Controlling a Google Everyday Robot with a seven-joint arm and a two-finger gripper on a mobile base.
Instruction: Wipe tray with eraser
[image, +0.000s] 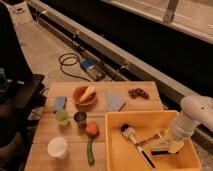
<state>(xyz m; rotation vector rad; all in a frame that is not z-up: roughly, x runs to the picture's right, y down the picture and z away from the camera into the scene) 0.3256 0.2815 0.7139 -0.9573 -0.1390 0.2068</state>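
In the camera view, you are looking at the gripper (170, 143) reaching down into the tray (142, 114), its jaws drawn narrow and clamping the eraser (159, 148). The eraser is sitting directly under the fingertips, held just above the tray floor at about 3 o'clock from the tray's centre, near the right wall. The white arm (192, 116) is coming in from 2 o'clock over that wall. The brush (128, 132) is lying inside the tray at 9 o'clock from the eraser, bristle head pointing to 11 o'clock and dark handle running toward 5 o'clock, so it is occupying the floor to the eraser's left. A thin pale strip (150, 139) is crossing between brush and gripper; you cannot tell what it is. The tray is filling the 5 o'clock corner of the wooden table (107, 89). Outside it, an orange fruit (92, 129) and a green vegetable (90, 150) are lying just beside its left wall at 9 o'clock. Farther off are a metal cup (80, 119), a green cup (62, 117), a white cup (57, 147), a blue block (60, 102) and an orange bowl (82, 96).
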